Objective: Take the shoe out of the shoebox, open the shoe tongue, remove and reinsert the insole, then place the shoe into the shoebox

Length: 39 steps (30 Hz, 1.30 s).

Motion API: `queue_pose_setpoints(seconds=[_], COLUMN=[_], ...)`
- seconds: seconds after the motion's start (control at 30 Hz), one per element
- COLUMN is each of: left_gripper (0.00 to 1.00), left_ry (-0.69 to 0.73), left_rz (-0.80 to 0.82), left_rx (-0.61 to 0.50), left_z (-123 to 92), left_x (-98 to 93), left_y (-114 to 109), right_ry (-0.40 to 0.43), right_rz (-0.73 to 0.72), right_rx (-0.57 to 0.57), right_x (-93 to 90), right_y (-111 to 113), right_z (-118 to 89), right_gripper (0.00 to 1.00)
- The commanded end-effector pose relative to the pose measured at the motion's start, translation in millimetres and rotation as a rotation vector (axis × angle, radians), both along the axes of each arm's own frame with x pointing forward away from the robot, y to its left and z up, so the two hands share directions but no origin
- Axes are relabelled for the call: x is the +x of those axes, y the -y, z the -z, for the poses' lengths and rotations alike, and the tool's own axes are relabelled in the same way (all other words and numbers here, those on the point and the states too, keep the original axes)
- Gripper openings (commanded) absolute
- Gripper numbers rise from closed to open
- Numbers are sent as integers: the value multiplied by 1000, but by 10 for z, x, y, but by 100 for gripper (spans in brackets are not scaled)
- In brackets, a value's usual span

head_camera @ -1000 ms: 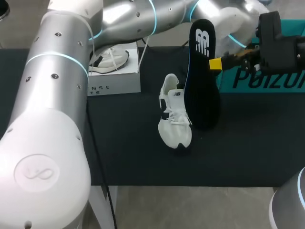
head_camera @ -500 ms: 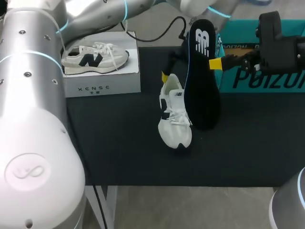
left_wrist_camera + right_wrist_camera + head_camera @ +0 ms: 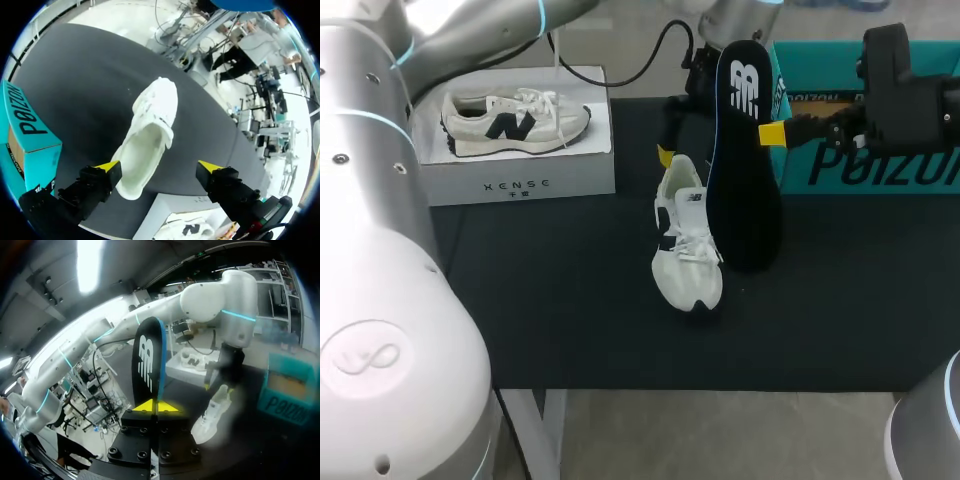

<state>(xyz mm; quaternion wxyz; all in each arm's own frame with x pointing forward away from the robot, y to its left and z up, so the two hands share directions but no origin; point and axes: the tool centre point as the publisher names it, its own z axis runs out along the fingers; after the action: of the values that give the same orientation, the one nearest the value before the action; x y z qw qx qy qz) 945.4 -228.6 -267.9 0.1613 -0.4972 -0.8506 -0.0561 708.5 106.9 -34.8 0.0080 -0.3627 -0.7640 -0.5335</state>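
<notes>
The white shoe (image 3: 686, 245) lies on the black table, toe toward the front edge; in the left wrist view the shoe (image 3: 147, 142) shows its mouth wide and hollow. My left gripper (image 3: 682, 148) hangs open just behind and above the heel, and its fingers (image 3: 107, 166) stand wide apart, touching nothing. My right gripper (image 3: 772, 133) is shut on the black insole (image 3: 745, 150), which it holds upright beside the shoe with its lower end well above the table. Up close, the insole (image 3: 149, 365) rises from the pinched yellow tips (image 3: 156, 405). The teal shoebox (image 3: 860, 150) stands at the back right.
A white box (image 3: 525, 165) with a shoe resting on top sits at the back left. The left arm (image 3: 390, 250) fills the near left of the head view. Bare black table (image 3: 570, 320) stretches in front of the shoe.
My left gripper has opened and drawn back a little from the shoe's heel. The left arm has swung leftward, uncovering the white box. The right arm and the insole have kept still.
</notes>
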Motion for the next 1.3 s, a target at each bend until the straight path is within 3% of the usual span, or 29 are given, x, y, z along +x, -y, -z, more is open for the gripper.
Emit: queue_pose_setpoints(seconds=[0.03,1.3], left_gripper=[100,100], left_ry=[24,30], left_rz=[-3,3], left_rx=[-35,-28], left_z=[13,-13], left_x=[-30,-45], left_y=[-59,-69], right_ry=[-1,-1], right_rz=[2,2], right_rx=[-1,-1], right_x=[13,13], right_y=[-23,-23], right_z=[11,11], right_gripper=[0,0])
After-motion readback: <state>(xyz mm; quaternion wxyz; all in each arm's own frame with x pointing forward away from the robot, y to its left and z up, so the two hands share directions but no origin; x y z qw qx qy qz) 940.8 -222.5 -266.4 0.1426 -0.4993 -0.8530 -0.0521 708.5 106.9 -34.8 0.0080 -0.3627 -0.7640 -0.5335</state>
